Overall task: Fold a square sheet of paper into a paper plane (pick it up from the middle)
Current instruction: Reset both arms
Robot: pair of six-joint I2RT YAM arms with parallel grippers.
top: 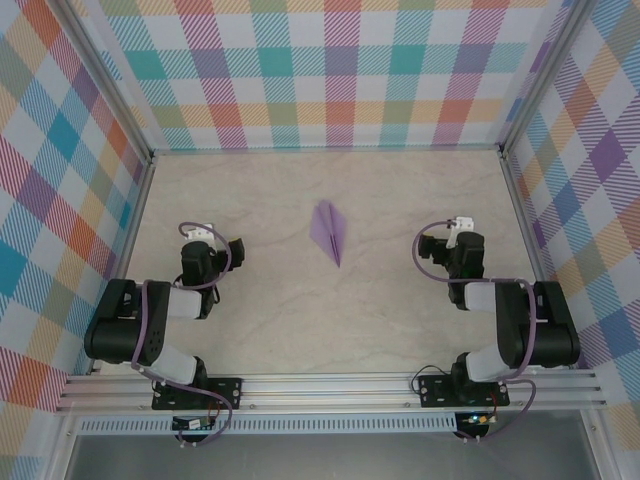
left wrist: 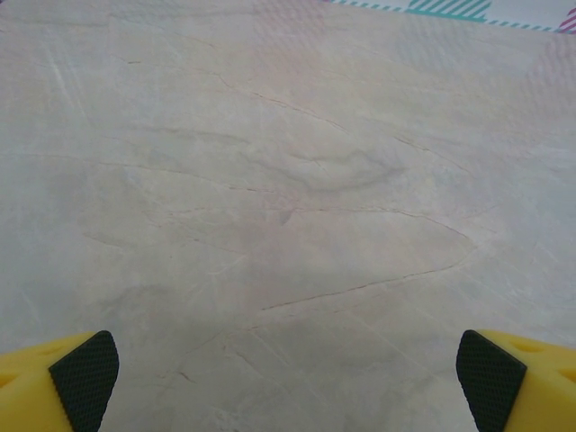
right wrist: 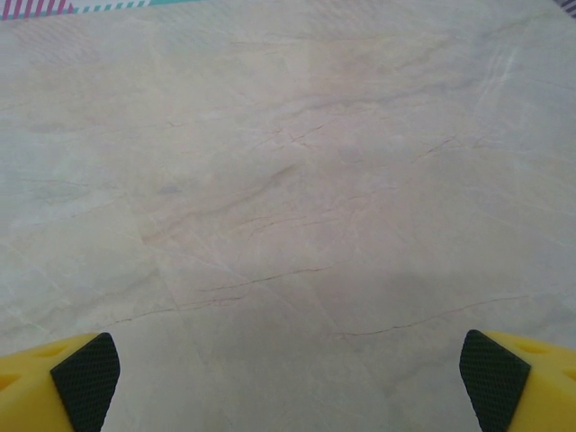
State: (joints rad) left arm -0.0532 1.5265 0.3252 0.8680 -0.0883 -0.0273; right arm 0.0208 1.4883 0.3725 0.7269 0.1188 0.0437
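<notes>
- Black-padded yellow fingertips (left wrist: pixel 85 378) in the bottom corners of the left wrist view: left pincer (left wrist: pixel 288 385) spread wide, gripping nothing, bare marbled tabletop (left wrist: pixel 288 180) below.
- Same for right pincer (right wrist: pixel 290 385): fully apart, empty, over bare tabletop.
- Seen from the top view: both arms tucked back near own bases, one on each side, well apart from the paper.
- Paper plane (top: pixel 331 234) lying flat on tabletop, midway between the two arms and a bit further out; narrow tip seemingly pointing toward the near edge, centre crease faintly visible.
- Shaped like a finished dart, so task judged done or nearly so.
- Handling guess: very light, thin, floppy at the wings; easy to crush or spring open; likely to slide on the smooth top if nudged sideways.
- Where to grip: along the centre crease at mid-length, where the layers stack thickest; gentle close; keep off the tip and wing edges.
</notes>
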